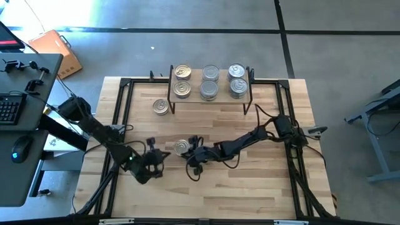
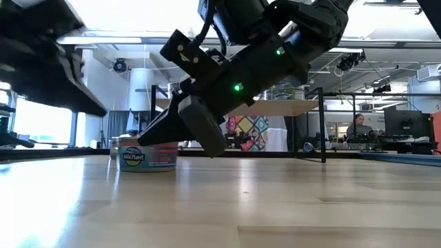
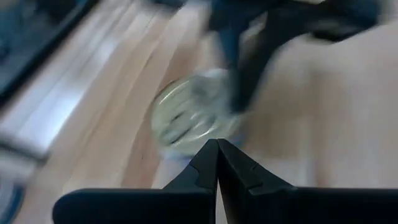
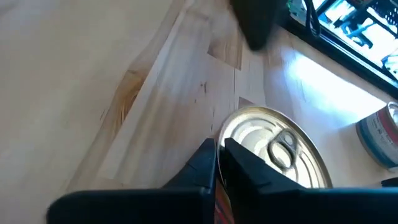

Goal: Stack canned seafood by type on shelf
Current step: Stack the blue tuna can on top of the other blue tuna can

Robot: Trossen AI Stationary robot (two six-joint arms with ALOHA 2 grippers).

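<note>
1. The right gripper [image 1: 189,154] sits low near the middle of the tabletop [image 1: 262,187], fingers pressed together, empty, just beside a pull-tab tin [image 1: 181,147].
2. The left gripper [image 1: 160,155] is on that tin's other side, fingers together, holding nothing.
3. The shelf [image 1: 220,90] at the far edge carries six tins.
4. Another tin [image 1: 161,107] stands on the tabletop just beside the shelf's left end.

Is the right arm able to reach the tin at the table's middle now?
Probably yes: the right gripper is right beside that tin with nothing between them, but its fingers are shut, so it must open first.
</note>
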